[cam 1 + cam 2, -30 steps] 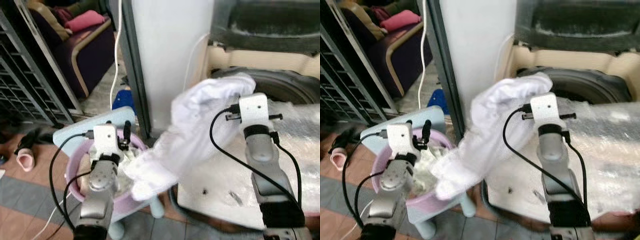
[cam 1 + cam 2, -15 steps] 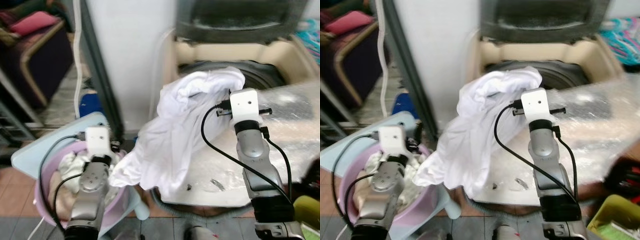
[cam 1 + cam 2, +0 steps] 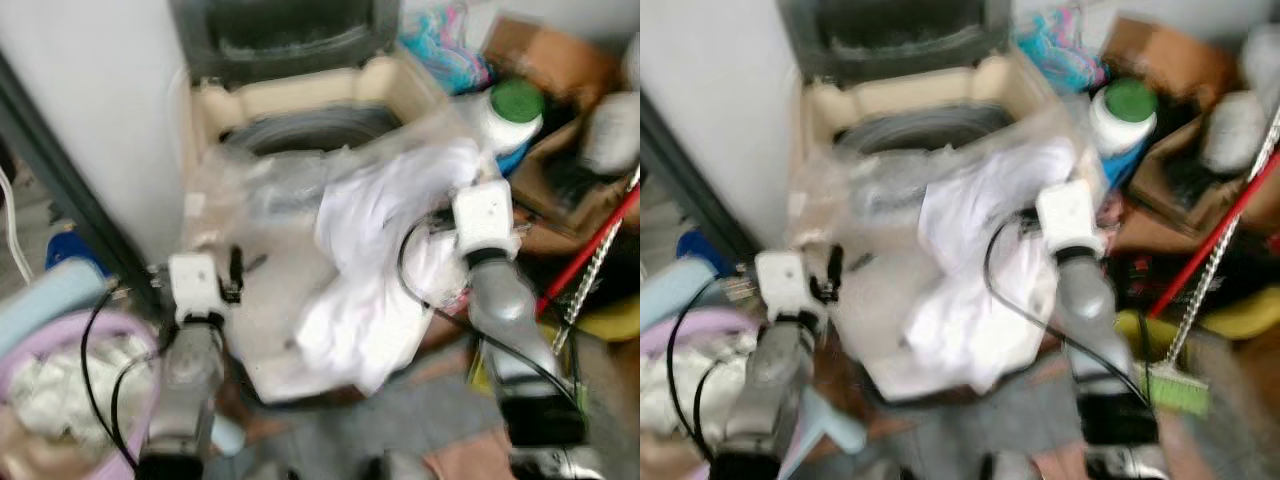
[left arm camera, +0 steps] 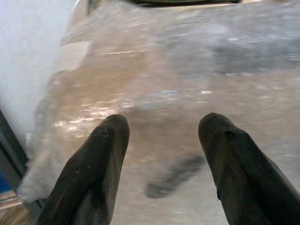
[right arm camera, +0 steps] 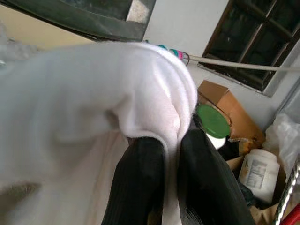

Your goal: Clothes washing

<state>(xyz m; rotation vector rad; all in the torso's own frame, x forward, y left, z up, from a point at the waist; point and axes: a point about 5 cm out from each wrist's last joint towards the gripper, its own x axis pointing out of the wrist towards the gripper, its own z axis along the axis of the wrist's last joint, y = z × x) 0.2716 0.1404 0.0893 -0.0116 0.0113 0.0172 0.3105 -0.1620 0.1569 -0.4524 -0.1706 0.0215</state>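
Note:
A white garment (image 3: 380,270) hangs in a bunch from my right gripper (image 5: 171,140), which is shut on a fold of it (image 5: 93,93). The cloth droops over the washing machine's top, a lid wrapped in clear plastic film (image 3: 250,200). Behind it lies the dark round drum opening (image 3: 300,130). My left gripper (image 4: 161,126) is open and holds nothing, hovering just above the film-covered top near its left edge (image 3: 235,272). A pink basin (image 3: 60,335) with pale clothes sits at the lower left. Both eye views are blurred.
A white wall panel (image 3: 80,100) rises left of the machine. To the right are a white jar with a green lid (image 3: 515,110), a cardboard box (image 3: 540,55), a bunch of colourful hangers (image 3: 440,30) and a red broom handle (image 3: 590,250). A pale blue stool (image 3: 40,300) carries the basin.
The camera has swung right, so the basin slid to the left edge and the clutter on the right came into view. The right gripper still holds the garment; the left gripper is now over the machine's top.

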